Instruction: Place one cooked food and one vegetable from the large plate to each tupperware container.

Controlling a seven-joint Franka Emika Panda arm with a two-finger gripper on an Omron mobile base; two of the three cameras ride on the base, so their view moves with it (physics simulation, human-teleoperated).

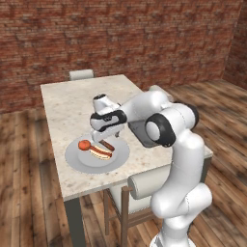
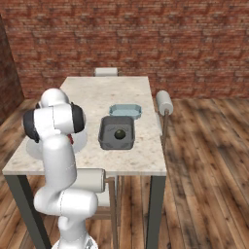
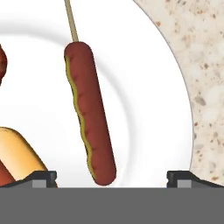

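The gripper [image 3: 112,177] hangs low over the large plate [image 1: 75,159] with its jaws spread wide and nothing between them, the lower end of the skewered sausage [image 3: 89,113] lying between the 2 fingertips [image 3: 43,178] in the hand view. That plate sits near the front left corner of the table [image 1: 72,103]; on it the hot dog [image 1: 100,152] lies beside the tomato [image 1: 84,144], just next to the sausage. The dark-grey tub [image 2: 117,133] stands toward the table's front right edge with the green ball [image 2: 119,133] already inside, and the light-blue tub [image 2: 125,111] sits just behind it, with nothing visible in it. The likely trouble is the grasp point: the jaws frame the sausage's very end, so closing there may squeeze it out or let it tip and drop on the way across. The hot dog bun lies close to 1 fingertip, and a downward press could nudge it or the tomato off the plate.
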